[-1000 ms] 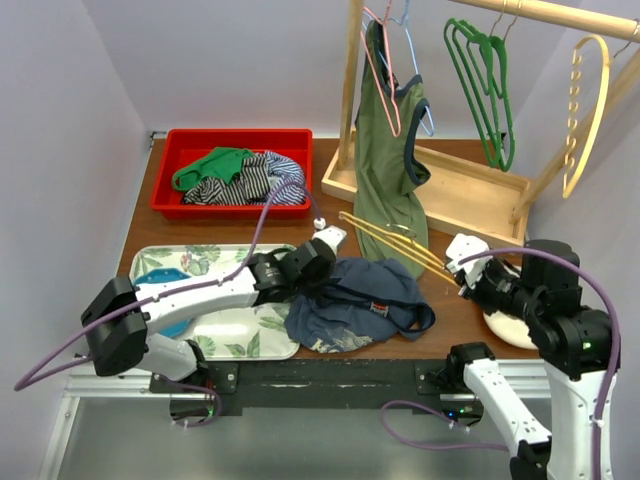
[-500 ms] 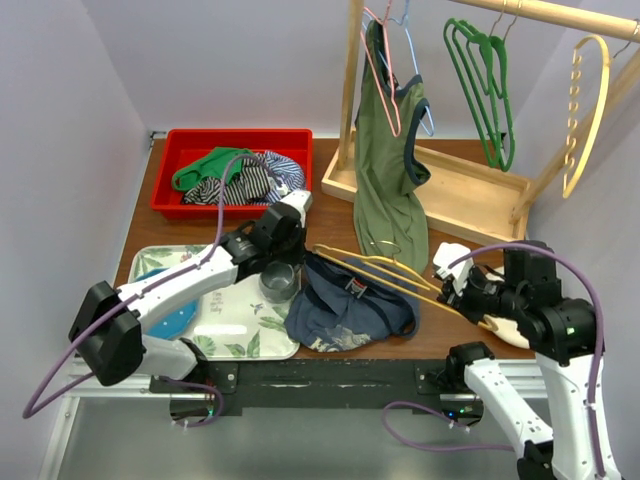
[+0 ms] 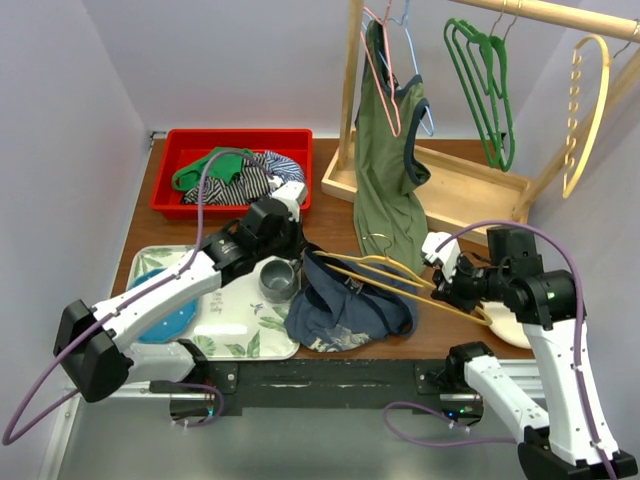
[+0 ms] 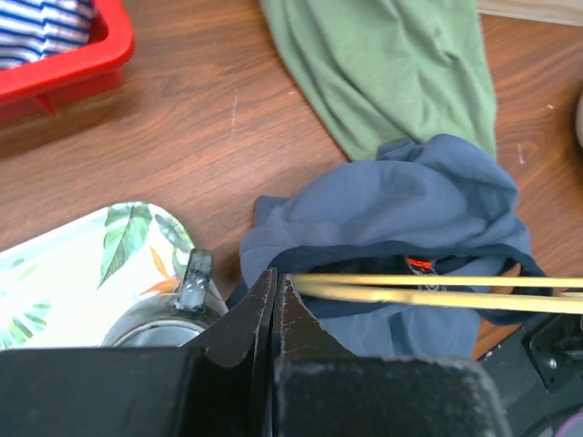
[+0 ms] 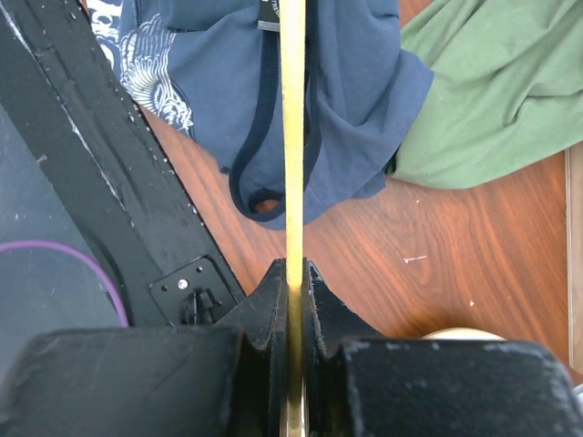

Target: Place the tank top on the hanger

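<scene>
**Now: both pincers clenched**

From above, we see the tank top (image 3: pixel 350 310) crumpled near the table's (image 3: pixel 330 210) front edge, with the hanger (image 3: pixel 390 280) lying across it. At our left wrist, the left gripper (image 4: pixel 274 287) pinches its dark hem. At our right wrist, the right gripper (image 5: pixel 293 273) grasps the hanger.

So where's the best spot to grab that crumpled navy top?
Probably its dark-trimmed edge, coming from the left. The tank top lies bunched, so that firm bound edge gives thin fingers a ridge to pinch, and lifting it opens a gap for the hanger. The left gripper, shut, appears to pinch exactly there.
</scene>
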Tool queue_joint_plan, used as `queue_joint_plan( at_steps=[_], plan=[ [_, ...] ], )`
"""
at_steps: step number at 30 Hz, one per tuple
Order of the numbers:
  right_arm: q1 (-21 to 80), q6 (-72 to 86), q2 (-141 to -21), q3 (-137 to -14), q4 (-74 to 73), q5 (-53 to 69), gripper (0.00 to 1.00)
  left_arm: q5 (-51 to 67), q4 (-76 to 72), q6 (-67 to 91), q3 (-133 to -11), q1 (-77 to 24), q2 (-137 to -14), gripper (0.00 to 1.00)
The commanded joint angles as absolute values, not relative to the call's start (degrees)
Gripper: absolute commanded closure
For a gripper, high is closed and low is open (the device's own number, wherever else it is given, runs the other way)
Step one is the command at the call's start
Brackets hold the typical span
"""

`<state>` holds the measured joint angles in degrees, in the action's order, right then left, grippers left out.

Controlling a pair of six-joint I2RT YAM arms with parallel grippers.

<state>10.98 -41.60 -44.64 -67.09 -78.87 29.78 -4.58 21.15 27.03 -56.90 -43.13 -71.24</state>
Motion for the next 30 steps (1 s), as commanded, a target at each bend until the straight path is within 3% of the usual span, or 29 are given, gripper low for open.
queue_joint_plan(
  at_steps=[1, 11, 18, 21, 25, 30],
  plan=[
    [11.34, -43.68, -45.08, -67.15, -88.33, 33.30, 1.00, -0.54, 20.39, 22.86, -61.17, -42.71, -69.69, 1.00],
    [11.69, -46.49, -52.55, -71.71, -88.24, 39.90, 1.00, 6.58, 24.69, 13.10, -75.57, -42.80, -74.09, 1.00],
    [11.69, -41.58, -56.34, -74.88, -81.84, 40.16, 1.00, 15.29, 25.40, 13.54, -78.22, -42.80, -73.13, 1.00],
    [11.60, -38.94, -57.57, -76.20, -79.10, 40.08, 1.00, 12.32, 28.20, 12.92, -79.54, -42.80, -71.90, 1.00],
    [11.69, -35.95, -57.57, -77.52, -77.17, 38.59, 1.00, -4.17, 33.30, 13.79, -82.17, -42.72, -69.53, 1.00],
    [11.69, -35.59, -57.12, -77.17, -76.63, 39.36, 1.00, -1.60, 32.08, 14.41, -82.97, -42.71, -67.41, 1.00]
  ],
)
